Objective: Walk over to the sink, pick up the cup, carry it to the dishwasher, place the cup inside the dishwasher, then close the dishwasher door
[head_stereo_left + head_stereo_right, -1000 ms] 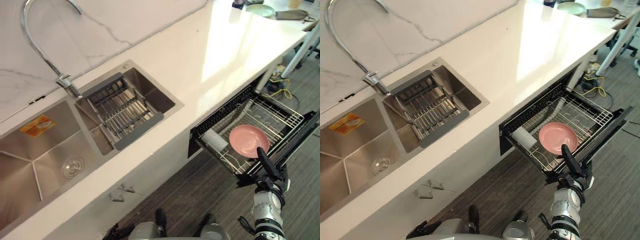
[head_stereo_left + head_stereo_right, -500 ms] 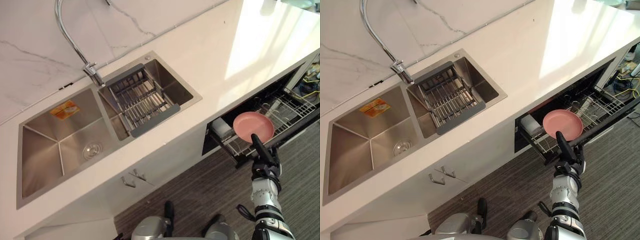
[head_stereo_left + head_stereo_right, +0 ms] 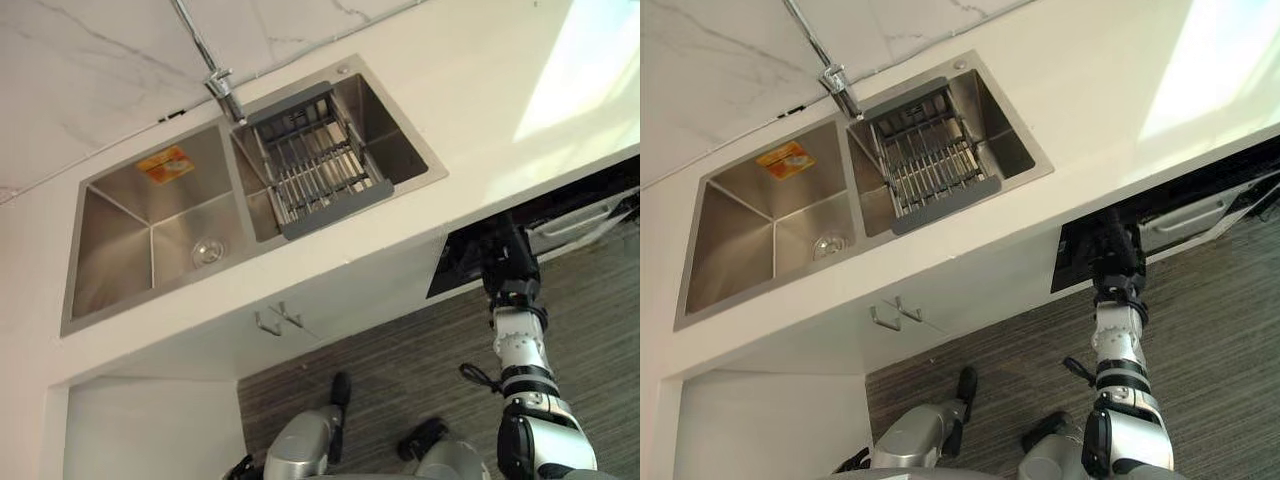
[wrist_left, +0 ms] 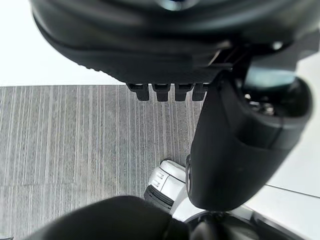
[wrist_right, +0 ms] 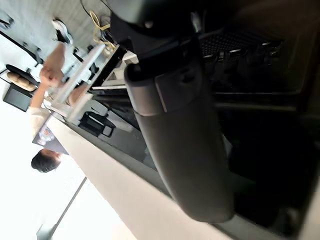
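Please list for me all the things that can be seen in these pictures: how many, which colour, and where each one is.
sink: one, steel, two basins, set in the counter
faucet: one, chrome, behind the sink between the basins
drain rack: one, grey frame with steel bars, across the right basin
sticker: one, orange, on the left basin's back wall
counter: one, white, around the sink
cabinet handles: two, silver, on the white front below the sink
dishwasher: one, dark, under the counter right of the sink
floor: grey, striped
person: one, far off in the right wrist view
right hand: dark, at the dishwasher
left hand: dark, open, empty, above the floor
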{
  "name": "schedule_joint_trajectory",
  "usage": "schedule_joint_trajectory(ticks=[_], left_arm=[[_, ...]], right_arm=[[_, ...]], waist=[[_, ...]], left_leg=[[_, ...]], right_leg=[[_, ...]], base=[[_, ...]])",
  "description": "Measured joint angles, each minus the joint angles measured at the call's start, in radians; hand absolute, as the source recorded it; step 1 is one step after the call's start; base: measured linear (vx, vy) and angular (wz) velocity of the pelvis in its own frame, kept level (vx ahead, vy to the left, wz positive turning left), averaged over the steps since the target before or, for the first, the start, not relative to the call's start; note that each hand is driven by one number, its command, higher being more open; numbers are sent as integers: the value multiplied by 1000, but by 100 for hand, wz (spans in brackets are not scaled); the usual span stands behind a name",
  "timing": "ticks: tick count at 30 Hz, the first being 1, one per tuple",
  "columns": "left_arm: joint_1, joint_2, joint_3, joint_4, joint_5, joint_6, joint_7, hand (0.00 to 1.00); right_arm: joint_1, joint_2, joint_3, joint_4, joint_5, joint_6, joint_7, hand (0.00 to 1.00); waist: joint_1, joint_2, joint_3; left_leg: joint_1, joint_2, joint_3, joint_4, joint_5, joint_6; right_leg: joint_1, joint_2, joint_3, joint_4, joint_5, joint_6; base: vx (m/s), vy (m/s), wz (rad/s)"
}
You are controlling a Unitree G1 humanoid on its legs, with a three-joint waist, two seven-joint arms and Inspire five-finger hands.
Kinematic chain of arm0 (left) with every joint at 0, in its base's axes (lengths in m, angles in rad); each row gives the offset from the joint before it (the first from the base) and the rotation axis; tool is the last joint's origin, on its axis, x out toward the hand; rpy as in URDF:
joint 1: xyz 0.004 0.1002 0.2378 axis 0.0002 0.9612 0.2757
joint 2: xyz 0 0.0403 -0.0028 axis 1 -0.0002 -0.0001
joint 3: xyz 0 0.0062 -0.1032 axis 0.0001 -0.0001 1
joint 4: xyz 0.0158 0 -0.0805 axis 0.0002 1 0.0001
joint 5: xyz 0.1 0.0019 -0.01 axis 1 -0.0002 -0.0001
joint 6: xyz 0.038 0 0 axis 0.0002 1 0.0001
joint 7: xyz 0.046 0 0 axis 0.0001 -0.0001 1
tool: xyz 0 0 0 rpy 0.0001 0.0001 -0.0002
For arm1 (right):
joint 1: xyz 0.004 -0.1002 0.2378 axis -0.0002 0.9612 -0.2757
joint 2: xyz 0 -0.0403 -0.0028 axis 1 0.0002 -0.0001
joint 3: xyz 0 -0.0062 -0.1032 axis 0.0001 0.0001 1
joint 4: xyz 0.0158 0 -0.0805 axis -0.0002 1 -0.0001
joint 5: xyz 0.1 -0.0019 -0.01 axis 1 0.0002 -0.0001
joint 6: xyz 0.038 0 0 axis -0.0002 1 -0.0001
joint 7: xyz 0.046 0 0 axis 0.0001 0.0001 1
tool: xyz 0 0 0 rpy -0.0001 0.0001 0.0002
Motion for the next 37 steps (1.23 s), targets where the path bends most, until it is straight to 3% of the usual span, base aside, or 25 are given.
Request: schedule_joint_trajectory(ticks=[10,13,17,21,23,24,26,28,29,30,32,34,35,36,37], left_arm=[[-15,12,-3,-42,-4,-43,0,100],[-20,22,-3,-41,-24,-55,-2,100],[6,29,-1,-33,-113,-96,-4,100],[10,48,48,-33,-171,-47,-1,100],[17,58,62,-33,-191,-16,1,100],[25,64,73,-28,-215,3,1,100],[39,87,77,-28,-242,14,-2,100],[37,98,73,-31,-277,30,-6,100],[28,100,72,-32,-294,40,-12,100],[9,101,73,-36,-318,54,-29,100],[-50,102,79,-32,-319,97,-52,100],[-73,100,79,-27,-327,127,-87,100],[-72,99,89,-21,-338,147,-117,100],[-63,108,106,-17,-337,157,-116,100],[-59,112,112,-9,-337,157,-115,100]], right_arm=[[-51,-33,45,25,-16,-2,23,100],[-25,-17,89,-12,-123,-20,23,100],[237,31,260,-134,-420,-41,21,100],[499,161,283,-5,-684,-2,-83,100],[579,172,263,44,-755,1,-107,100],[647,182,218,81,-822,-10,-136,100],[694,189,153,124,-863,-28,-178,100],[715,192,98,154,-873,-69,-218,100],[724,197,70,173,-875,-81,-226,100],[723,202,50,200,-880,-81,-217,100],[722,224,14,240,-905,-69,-163,100],[712,245,-23,265,-924,-49,-127,100],[708,254,-39,274,-932,-28,-114,100],[714,262,-39,282,-931,-4,-91,100],[714,265,-36,288,-930,13,-82,100]], waist=[[2,-14,37],[3,-20,43],[5,-62,36],[-7,-140,18],[-29,-164,2],[-47,-184,-7],[-67,-214,-29],[-86,-228,-36],[-97,-222,-37],[-102,-218,-43],[-107,-217,-43],[-114,-220,-46],[-114,-231,-54],[-112,-260,-80],[-112,-279,-96]], left_leg=[[-39,19,3,1,14,-8],[-33,42,23,-4,14,-11],[-2,60,67,1,-12,-23],[4,61,104,65,-81,-22],[3,55,156,93,-112,4],[9,52,166,127,-162,24],[25,48,161,136,-185,36],[53,44,127,123,-189,49],[59,47,105,124,-192,58],[57,59,71,129,-197,61],[57,65,8,138,-209,52],[67,65,-28,157,-226,40],[84,60,-46,170,-244,24],[97,39,-60,170,-255,3],[101,29,-67,170,-262,-10]], right_leg=[[-45,14,9,7,-5,-12],[-47,50,24,-28,9,-22],[-32,86,61,-70,19,-18],[18,105,61,-123,29,14],[47,112,55,-149,50,49],[20,86,189,-40,67,81],[-46,78,375,84,122,114],[-96,62,449,201,196,104],[-117,69,483,204,154,119],[-116,115,533,107,96,114],[-119,174,626,-69,87,114],[-121,186,670,-114,92,114],[-110,189,679,-137,113,103],[-89,178,673,-181,201,102],[-75,167,661,-197,177,86]], base=[[-80,-67,-2],[-56,-60,-25],[12,-49,-29],[77,-35,-5],[81,45,9],[100,77,10],[128,113,7],[193,65,32],[184,8,62],[113,-22,73],[108,-81,89],[83,-141,73],[137,-254,63],[158,-292,61],[111,-201,39]])
